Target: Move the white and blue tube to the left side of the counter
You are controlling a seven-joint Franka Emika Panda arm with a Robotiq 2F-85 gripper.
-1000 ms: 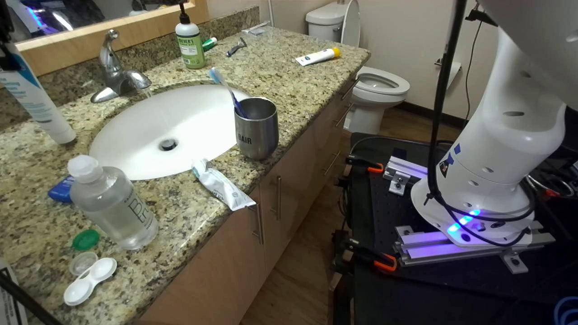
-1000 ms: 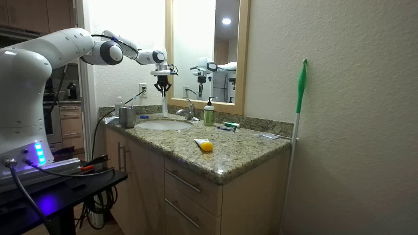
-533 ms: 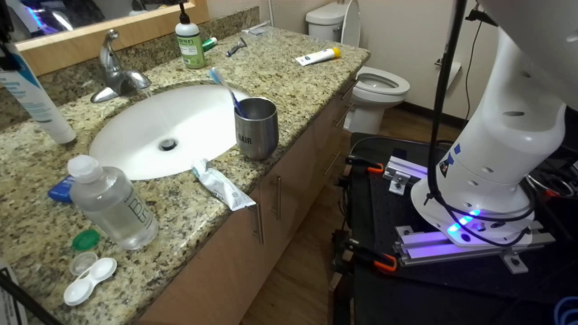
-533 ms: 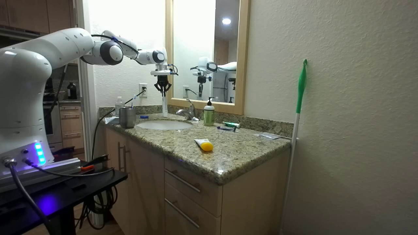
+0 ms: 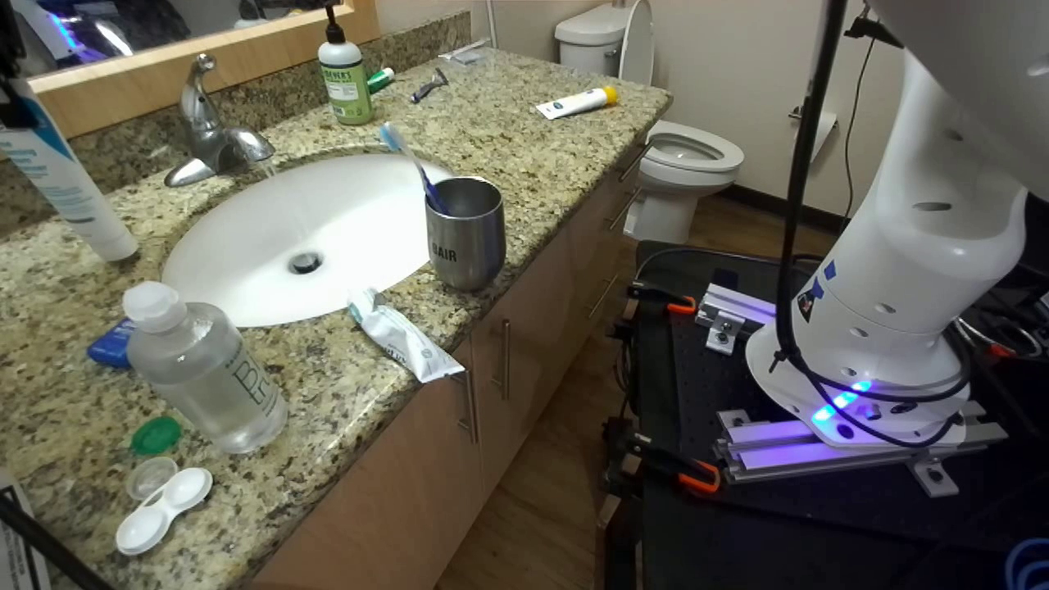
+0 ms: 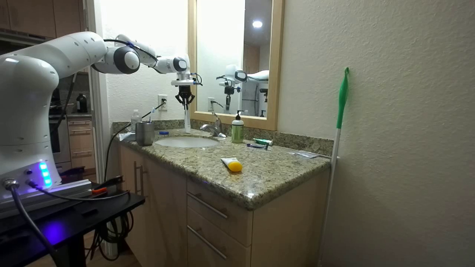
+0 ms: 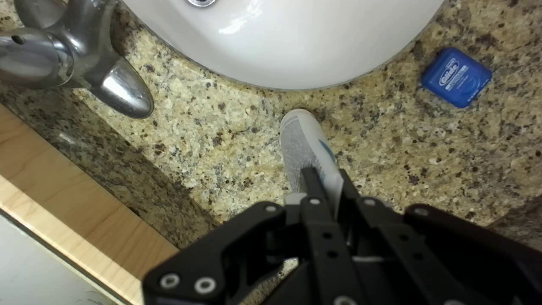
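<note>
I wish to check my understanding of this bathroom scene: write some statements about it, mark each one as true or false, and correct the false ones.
1. The pincer is shut on the white and blue tube. True.
2. The blue box lies beside the sink. True.
3. The toothbrush lies in the sink. False: the toothbrush leans in the cup.
4. The yellow-capped tube stands upright. False: the yellow-capped tube lies on the counter.
5. The pump bottle stands near the faucet. True.
</note>
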